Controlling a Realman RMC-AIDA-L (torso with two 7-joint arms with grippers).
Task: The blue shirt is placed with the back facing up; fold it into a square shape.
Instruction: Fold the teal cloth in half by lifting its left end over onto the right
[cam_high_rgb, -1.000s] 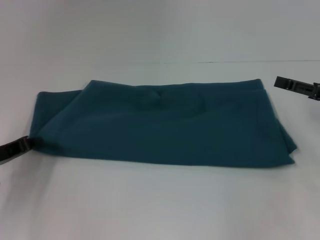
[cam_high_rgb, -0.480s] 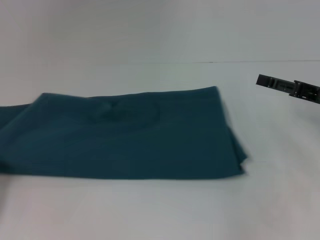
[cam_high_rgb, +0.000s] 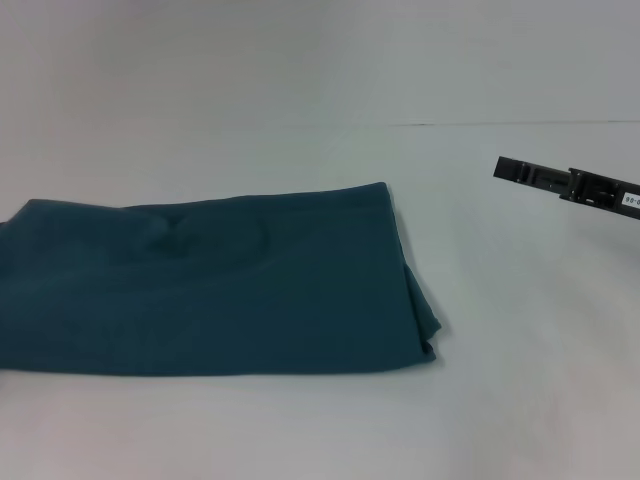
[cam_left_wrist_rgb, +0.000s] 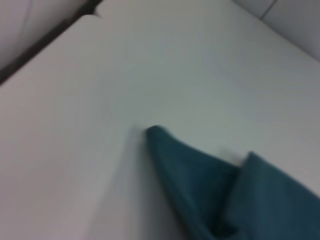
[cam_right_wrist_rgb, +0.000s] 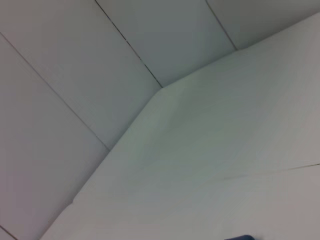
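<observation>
Blue shirt (cam_high_rgb: 200, 285): lying folded into a wide band on the white table (cam_high_rgb: 330, 430), plain side showing, running off the head view's left edge; its right end is sitting near the middle of the table, layered edges showing at the near right corner

Shirt in the left wrist view: a pointed fold of the cloth (cam_left_wrist_rgb: 200, 185) is resting on the tabletop, with a second layer overlapping it

Right gripper (cam_high_rgb: 512, 170): hanging above the table at the right side of the head view, well apart from the shirt's right end, gripping nothing; whether its fingers are parted or closed cannot be told

Left gripper: out of sight now, closed on the shirt's left end

Right wrist view: taking in bare table surface and panelled wall (cam_right_wrist_rgb: 100, 75); a sliver of blue is showing at the edge
</observation>
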